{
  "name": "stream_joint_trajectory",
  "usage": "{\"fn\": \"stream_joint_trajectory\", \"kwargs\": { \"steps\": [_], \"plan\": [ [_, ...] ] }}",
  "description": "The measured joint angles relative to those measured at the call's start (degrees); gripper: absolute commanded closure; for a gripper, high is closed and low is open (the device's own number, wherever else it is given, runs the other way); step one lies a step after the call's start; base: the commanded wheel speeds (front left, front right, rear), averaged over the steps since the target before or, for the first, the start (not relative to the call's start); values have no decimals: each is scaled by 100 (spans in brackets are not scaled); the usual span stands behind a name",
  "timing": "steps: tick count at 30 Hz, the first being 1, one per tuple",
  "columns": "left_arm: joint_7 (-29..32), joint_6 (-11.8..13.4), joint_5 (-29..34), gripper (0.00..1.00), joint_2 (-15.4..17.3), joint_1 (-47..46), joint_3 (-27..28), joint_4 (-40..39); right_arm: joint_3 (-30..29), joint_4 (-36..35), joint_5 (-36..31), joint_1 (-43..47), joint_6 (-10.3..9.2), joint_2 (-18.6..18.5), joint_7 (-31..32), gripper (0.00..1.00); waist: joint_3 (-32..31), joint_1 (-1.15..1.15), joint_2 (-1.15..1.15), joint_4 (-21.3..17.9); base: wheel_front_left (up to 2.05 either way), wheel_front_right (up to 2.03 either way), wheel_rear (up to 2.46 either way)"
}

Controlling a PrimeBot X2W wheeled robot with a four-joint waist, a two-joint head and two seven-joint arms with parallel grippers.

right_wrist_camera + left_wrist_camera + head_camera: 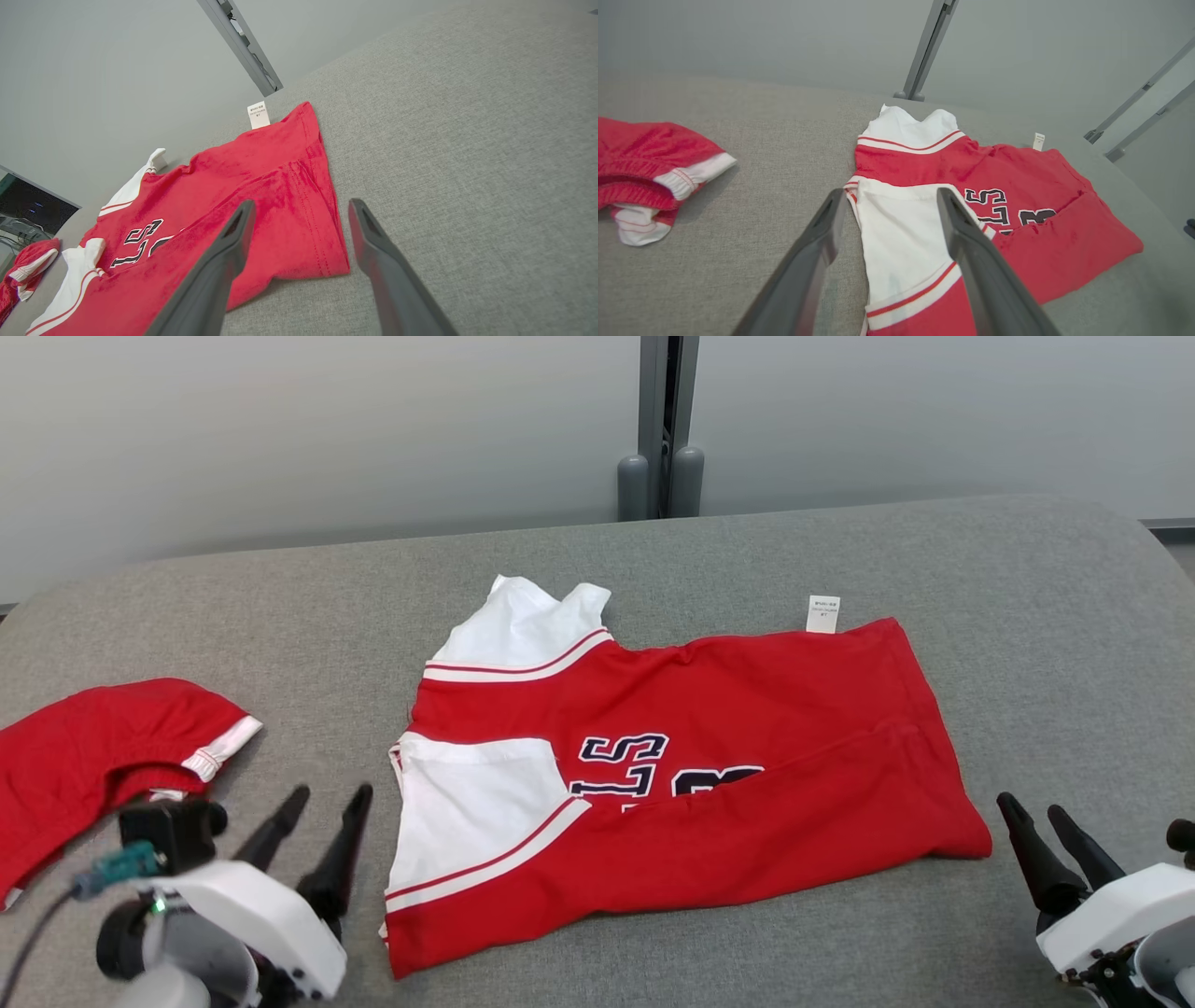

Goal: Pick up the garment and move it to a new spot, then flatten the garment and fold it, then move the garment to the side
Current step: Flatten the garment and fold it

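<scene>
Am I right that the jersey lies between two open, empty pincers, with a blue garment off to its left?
Not quite: the head view shows the other garment is red with white trim, not blue. The jersey does lie between the open, empty left pincer and right pincer.

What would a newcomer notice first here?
A red and white jersey lies folded at the middle of the grey surface, dark lettering half hidden. Another red garment sits bunched at the left, and the left gripper and right gripper stand open at the near corners.
</scene>
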Motion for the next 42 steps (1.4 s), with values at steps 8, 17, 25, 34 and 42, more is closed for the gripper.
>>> {"fn": "stream_joint_trajectory", "kwargs": {
  "steps": [8, 17, 25, 34, 42],
  "plan": [
    [-21, 242, 258, 0, -336, 323, -459, 500, -374, 613, -858, -363, 0, 428, 524, 0, 131, 0, 0, 15, 0, 0, 0],
    [603, 88, 157, 0, -621, 272, -875, 1094, -660, 1146, -1356, -710, 0, 821, 1212, 0, 222, 0, 0, 106, 0, 0, 0],
    [979, -5, 55, 44, -761, 59, -1027, 1311, -853, 1247, -1567, -720, 0, 1050, 1600, 48, 264, 0, 0, 128, 0, 0, 0],
    [949, -180, -8, 100, -779, 1, -1020, 1378, -1032, 1000, -1657, -676, 0, 1114, 1702, 100, 203, 0, 0, 99, 0, 0, 0],
    [1202, -76, -55, 100, -441, 233, -1081, 839, -1257, 559, -1628, -230, 1, 918, 1979, 100, -21, 0, 0, 126, 0, 0, 0]
  ]
}}
